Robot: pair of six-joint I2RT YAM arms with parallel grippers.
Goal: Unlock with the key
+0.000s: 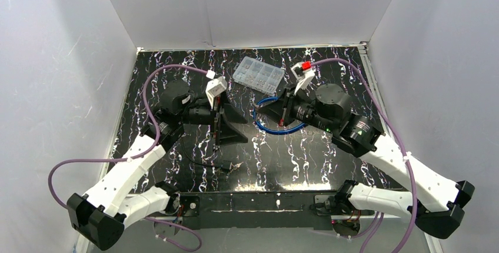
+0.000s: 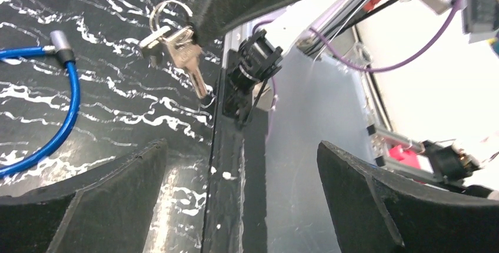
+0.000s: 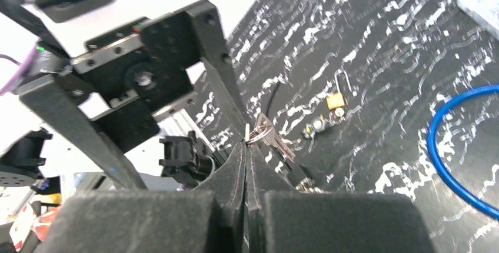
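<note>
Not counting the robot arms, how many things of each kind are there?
Keys: 2
Padlock: 1
Blue cable: 1
Clear box: 1
Black wire: 1
Small silver piece, unclear: 1
Total: 7

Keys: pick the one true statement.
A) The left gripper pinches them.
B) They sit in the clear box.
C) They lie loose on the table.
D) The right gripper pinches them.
D: the keys hang by their ring from the tip of the shut right gripper, while the left gripper stands open with nothing between its fingers.
</note>
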